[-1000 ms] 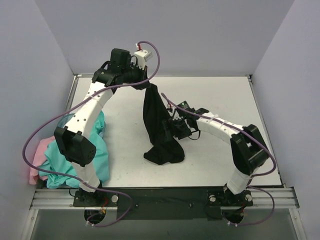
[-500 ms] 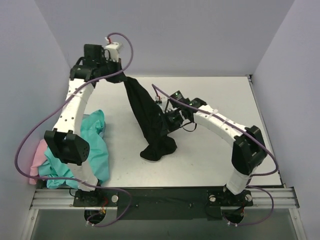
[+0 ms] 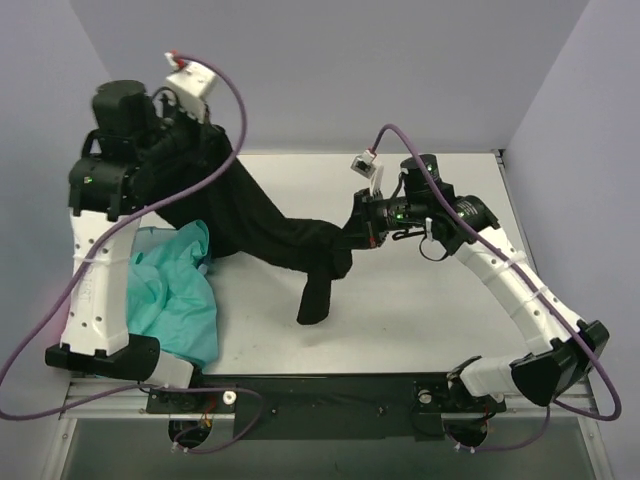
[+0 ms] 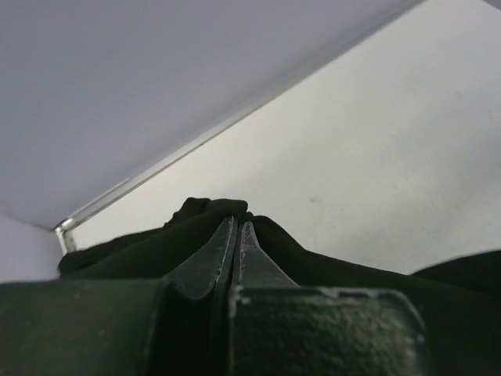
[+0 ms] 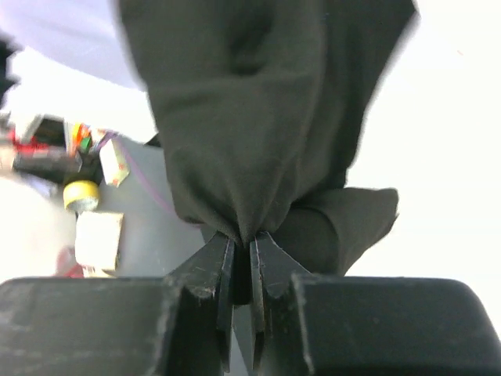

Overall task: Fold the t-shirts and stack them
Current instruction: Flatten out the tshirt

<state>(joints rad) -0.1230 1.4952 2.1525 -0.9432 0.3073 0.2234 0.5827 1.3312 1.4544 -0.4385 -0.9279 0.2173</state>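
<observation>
Large black cloth t-shirt [image 3: 270,232] slung over white table [image 3: 430,320], pinched by left tool [image 4: 237,229] and right tool [image 5: 243,247].

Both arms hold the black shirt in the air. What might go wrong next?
The large black cloth t-shirt hangs bunched between the left tool and right tool, each pinching only a small fold, so it may slip. Its dangling end could land crumpled, and it hangs close to the teal cloth t-shirts, which it might drag.

The held t-shirt [image 3: 270,225] is hanging between the left gripper [image 3: 205,135], far left, and the right gripper [image 3: 360,224], centre-right; other t-shirts [image 3: 175,295] are lying near-left on the worktop [image 3: 430,310].
</observation>
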